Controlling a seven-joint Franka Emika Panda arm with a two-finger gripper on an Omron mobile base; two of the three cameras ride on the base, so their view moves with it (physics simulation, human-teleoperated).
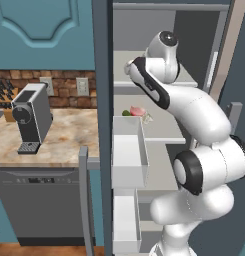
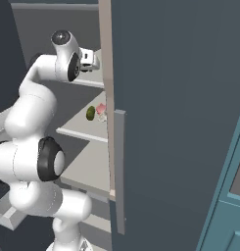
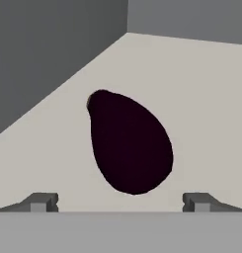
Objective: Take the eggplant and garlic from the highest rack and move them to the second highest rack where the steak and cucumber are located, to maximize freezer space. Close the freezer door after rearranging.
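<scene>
Lying on the pale top rack [image 3: 201, 89] of the freezer is the eggplant [image 3: 130, 143], and the hand view looks right down at it. It is very dark, almost black, with a smooth skin. It has the shape of an egg or a fat drop: wide and round at the end near the camera, and narrower at the far end, where a small bump sticks out (this may be its stem end). It rests flat on the rack, near the corner where two grey walls meet.

The gripper [image 3: 120, 201] is spread wide, with nothing between its two small dark tips. One tip stands to each side of the eggplant's round end, and neither touches it. In the left base view the white arm [image 1: 204, 130] reaches up into the freezer to the top rack.

One rack lower, the second rack [image 1: 169, 131] holds a pink steak [image 1: 137, 111] and a green cucumber [image 1: 126, 113], close together near the front. From the right base view they sit just beside the edge of the open freezer door [image 2: 175, 112]. I cannot make out the garlic for sure.
</scene>
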